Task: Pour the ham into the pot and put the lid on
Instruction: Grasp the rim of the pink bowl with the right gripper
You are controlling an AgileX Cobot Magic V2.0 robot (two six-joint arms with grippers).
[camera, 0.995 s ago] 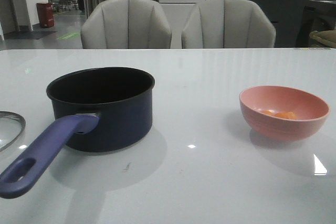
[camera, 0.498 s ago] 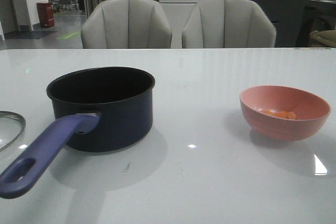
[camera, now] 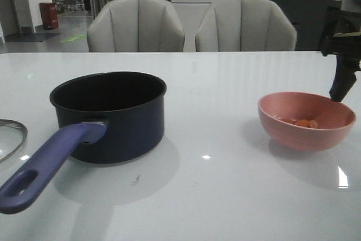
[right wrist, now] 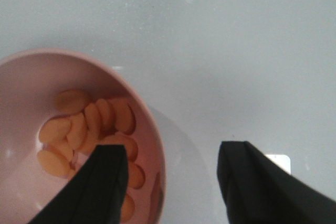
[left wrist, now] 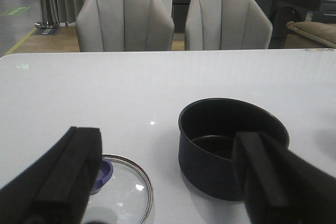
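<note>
Right gripper [right wrist: 170, 182] is held with jaws apart over the rim of the round pink bowl [camera: 306, 121].

One finger is seen over the bowl's inside, above the small orange-pink ham slices [right wrist: 92, 129] lying there; the other is outside the rim, above the glossy white table [camera: 225, 196]. The left gripper [left wrist: 168, 182] is spread wide and empty; past its fingers stands the dark navy round pot [left wrist: 231, 145] with a long purple-blue handle, and just beside it lies the round steel-rimmed glass lid [left wrist: 123, 195], flat on the table.
</note>
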